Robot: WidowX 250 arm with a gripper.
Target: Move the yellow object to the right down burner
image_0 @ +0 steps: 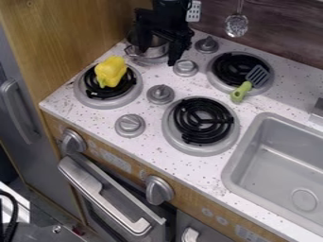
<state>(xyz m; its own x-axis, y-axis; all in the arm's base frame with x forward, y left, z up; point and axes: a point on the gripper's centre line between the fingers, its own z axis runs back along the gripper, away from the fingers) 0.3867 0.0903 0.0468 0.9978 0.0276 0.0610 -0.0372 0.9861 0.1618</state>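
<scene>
Speckled white worktop (95,116) of a toy kitchen, backed by a dark wood-grained panel (284,38) and flanked at left by a lighter wooden panel (69,33). Yellow object (110,71), one, lumpy in form: placed on the black coil of the front left burner (114,103). Front right burner (200,150), coil exposed, set between that burner and a grey sink (230,177). Rear right burner (219,86): a green-handled spatula (238,93) is laid across its right side, the slotted head resting toward the coil. Metal pot (154,50), one, seated at the rear left and partly hidden by the black gripper (157,57), which is seen above it at the top of the view; the fingers are held spread, with part of the pot seen between them. Worktop knobs (130,125), four, grey, are distributed among the burners. Two larger knobs (159,190) are mounted on the wooden front, with a pale oven handle (104,203) fixed below. Skimmer (236,25) and white slotted utensil (193,11): both hung before the dark panel.
</scene>
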